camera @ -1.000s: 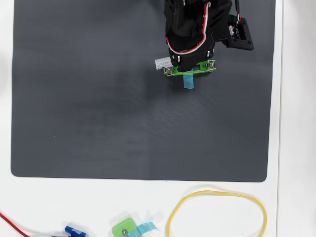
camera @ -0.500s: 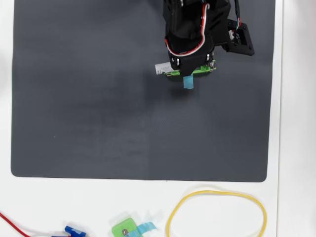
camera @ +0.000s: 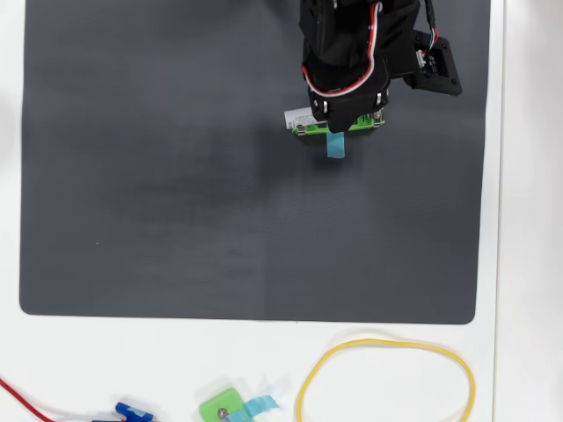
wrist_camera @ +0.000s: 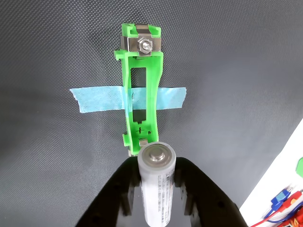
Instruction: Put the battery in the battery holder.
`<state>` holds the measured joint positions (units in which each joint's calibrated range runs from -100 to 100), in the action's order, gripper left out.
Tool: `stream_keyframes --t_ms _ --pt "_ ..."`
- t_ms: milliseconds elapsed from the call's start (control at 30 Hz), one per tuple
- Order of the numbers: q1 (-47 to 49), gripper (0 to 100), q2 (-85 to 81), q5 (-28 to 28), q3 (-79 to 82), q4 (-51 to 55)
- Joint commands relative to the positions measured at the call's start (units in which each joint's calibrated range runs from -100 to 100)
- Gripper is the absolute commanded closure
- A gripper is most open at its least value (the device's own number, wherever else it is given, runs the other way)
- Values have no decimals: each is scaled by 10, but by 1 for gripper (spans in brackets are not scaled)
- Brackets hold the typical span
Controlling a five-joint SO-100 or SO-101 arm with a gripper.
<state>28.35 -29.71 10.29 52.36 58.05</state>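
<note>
Steel-cased and slick, the battery (wrist_camera: 156, 182) sits clamped along its barrel in the tool (wrist_camera: 156, 189), just short of the battery holder (wrist_camera: 140, 85). It looks rigid and light, so a mid-barrel hold suits, though it may slip when pressed against the holder's spring contacts.

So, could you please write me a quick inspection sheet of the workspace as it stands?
Surface: dark grey mat on a white table.
Job's things: battery in the hand; green battery holder taped flat, slot empty.
Clutter: small green piece, yellow loop, blue connector.
Hand: hand shut on the battery, beside the holder's near end.
Cables: red wire; arm's red-white wires.
Surroundings: nothing seen.
</note>
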Motion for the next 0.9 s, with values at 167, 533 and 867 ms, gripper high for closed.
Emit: stream_keyframes --t_ms 167,533,867 --pt "6 100 -1 2 -17 -14" --pt "-2 100 -1 -1 -4 -27" --pt "6 100 -1 0 -3 -27"
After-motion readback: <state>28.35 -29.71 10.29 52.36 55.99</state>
